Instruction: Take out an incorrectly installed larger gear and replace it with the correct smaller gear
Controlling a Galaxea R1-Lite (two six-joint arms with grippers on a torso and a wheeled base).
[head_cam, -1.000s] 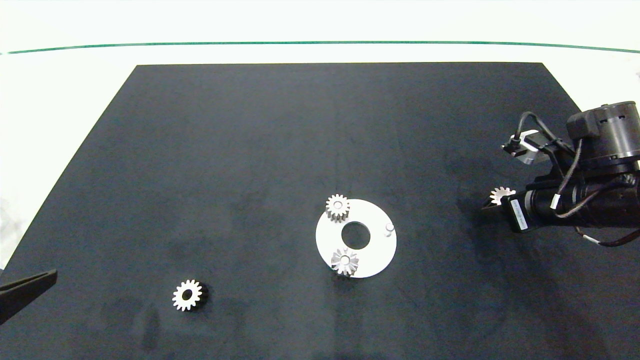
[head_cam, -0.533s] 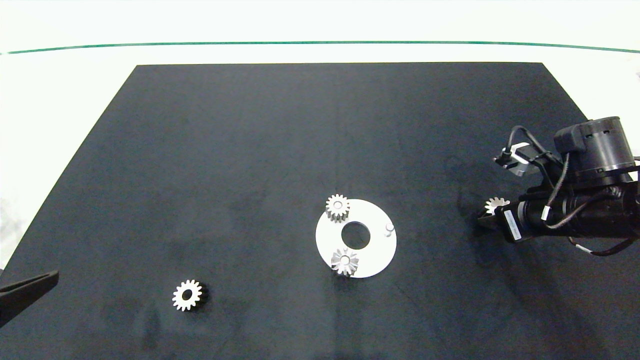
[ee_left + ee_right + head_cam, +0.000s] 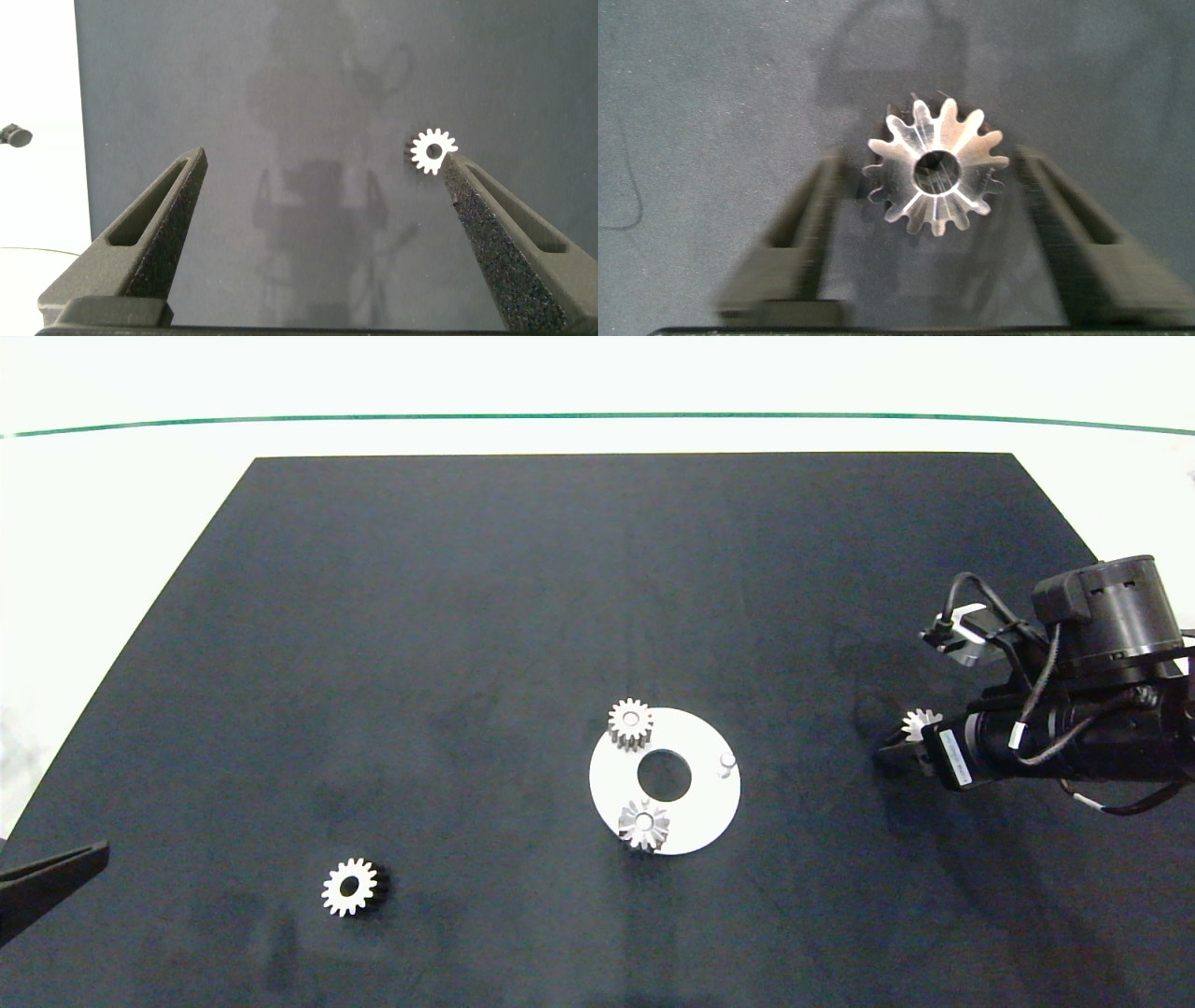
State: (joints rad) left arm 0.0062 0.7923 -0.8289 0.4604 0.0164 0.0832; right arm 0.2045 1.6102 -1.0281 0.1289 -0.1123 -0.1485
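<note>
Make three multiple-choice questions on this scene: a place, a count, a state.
1. Where is the larger gear?
A) on the white disc
B) loose on the mat
C) in the left gripper
2. How many gears does the head view show?
A) two
B) three
C) four
3. How are the right gripper's fingers?
A) shut on a gear
B) open around a gear
C) shut on nothing

1 B: the larger gear sits loose on the mat.
2 C: besides it, two gears on the disc and the smaller gear on the mat.
3 B: the fingers stand clear of the larger gear's teeth on both sides.
</note>
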